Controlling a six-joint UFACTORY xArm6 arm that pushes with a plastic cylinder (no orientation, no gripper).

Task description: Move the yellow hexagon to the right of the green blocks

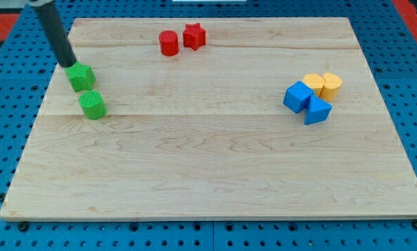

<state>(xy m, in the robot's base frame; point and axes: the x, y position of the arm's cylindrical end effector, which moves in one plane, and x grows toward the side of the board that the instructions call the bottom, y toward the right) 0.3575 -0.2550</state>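
The yellow hexagon (331,84) sits at the view's right, touching a second yellow block (313,82) on its right. Two green blocks are at the view's left: an angular one (81,76) and a round cylinder (93,104) just below it. My tip (69,65) is at the upper left edge of the angular green block, touching or nearly touching it. The rod leans up toward the view's top left. The yellow hexagon is far to the right of my tip.
A blue cube (298,96) and a blue triangular block (317,110) lie just below the yellow blocks. A red cylinder (169,43) and a red star (194,35) sit near the top edge of the wooden board (215,174).
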